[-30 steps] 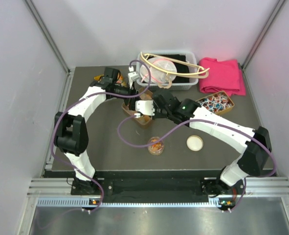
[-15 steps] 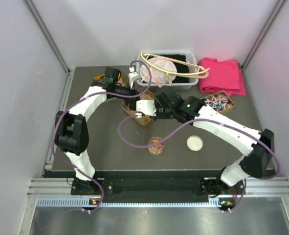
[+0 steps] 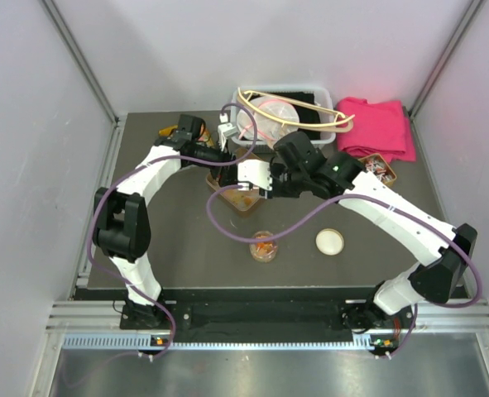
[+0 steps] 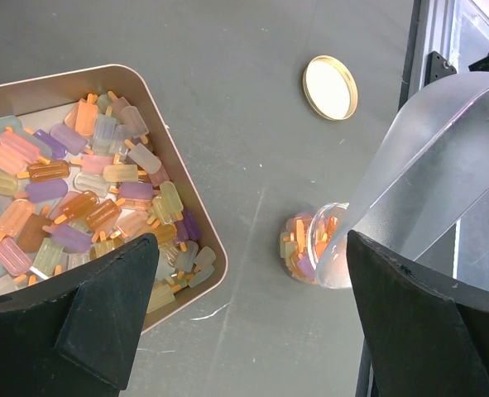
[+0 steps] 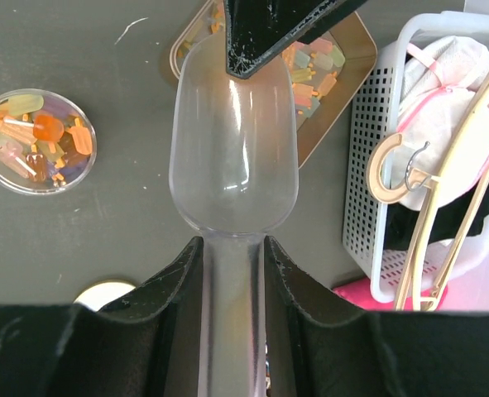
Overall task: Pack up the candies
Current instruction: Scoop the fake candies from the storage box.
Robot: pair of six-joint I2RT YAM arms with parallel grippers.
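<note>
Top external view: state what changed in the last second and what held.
The right gripper, shut on the clear scoop, drew back and to the right over the candy tin, its forearm swinging out over the wrapped-sweets tin. Nothing was taken or released. The left gripper, jar and lid stayed put.

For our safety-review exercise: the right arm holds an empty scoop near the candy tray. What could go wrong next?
1. The scoop looks narrower than the jar, but poured candies may still spill.
2. The right gripper holds only the slim handle; digging could twist it or shove the tray.
3. The open left gripper hangs close; they might collide.
</note>
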